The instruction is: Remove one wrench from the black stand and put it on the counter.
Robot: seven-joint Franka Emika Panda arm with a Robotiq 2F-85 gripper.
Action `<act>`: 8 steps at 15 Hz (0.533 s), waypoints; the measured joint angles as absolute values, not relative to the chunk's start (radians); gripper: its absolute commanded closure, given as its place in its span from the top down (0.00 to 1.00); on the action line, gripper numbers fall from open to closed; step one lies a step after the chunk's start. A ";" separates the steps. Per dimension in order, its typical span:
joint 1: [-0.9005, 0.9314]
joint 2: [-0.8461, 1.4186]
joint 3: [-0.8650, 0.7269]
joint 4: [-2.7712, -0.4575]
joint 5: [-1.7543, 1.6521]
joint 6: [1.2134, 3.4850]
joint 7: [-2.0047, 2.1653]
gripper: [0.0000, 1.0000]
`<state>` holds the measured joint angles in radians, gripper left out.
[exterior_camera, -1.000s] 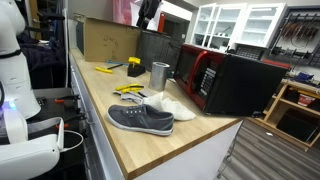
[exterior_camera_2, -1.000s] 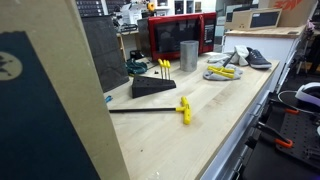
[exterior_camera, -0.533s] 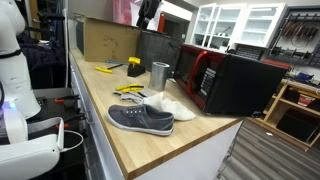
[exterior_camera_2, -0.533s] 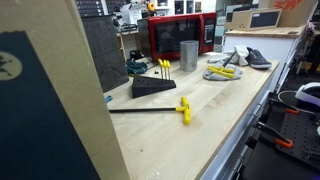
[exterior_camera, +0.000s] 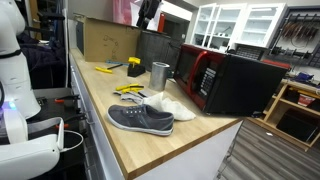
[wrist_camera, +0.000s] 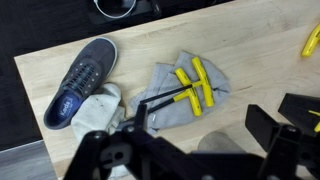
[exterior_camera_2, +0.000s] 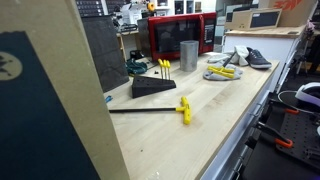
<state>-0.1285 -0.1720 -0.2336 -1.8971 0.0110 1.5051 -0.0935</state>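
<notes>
The black stand (exterior_camera_2: 152, 87) sits on the wooden counter (exterior_camera_2: 215, 125) with yellow wrench handles (exterior_camera_2: 163, 66) sticking up from its top. It also shows in an exterior view (exterior_camera: 134, 66). One yellow T-handle wrench (exterior_camera_2: 183, 108) lies flat on the counter in front of the stand. My gripper (wrist_camera: 195, 150) is open and empty. It hangs high above the counter, over the metal cup (wrist_camera: 225, 145), and it shows dark at the top of an exterior view (exterior_camera: 148, 13). The stand (wrist_camera: 301, 104) sits at the right edge of the wrist view.
A grey metal cup (exterior_camera_2: 188, 55) stands beside the stand. A grey cloth (wrist_camera: 185, 90) carries two yellow T-handle wrenches (wrist_camera: 192, 84). A grey shoe (wrist_camera: 82, 78) and a white cloth (exterior_camera: 168, 104) lie further along. A black-and-red microwave (exterior_camera: 225, 80) and a cardboard box (exterior_camera: 108, 40) stand at the back.
</notes>
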 measured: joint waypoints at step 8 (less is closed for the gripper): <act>-0.130 -0.153 -0.227 -1.897 0.012 1.514 -0.092 1.00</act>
<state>-0.1303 -0.1530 -0.2267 -1.8971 0.0115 1.5141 -0.0919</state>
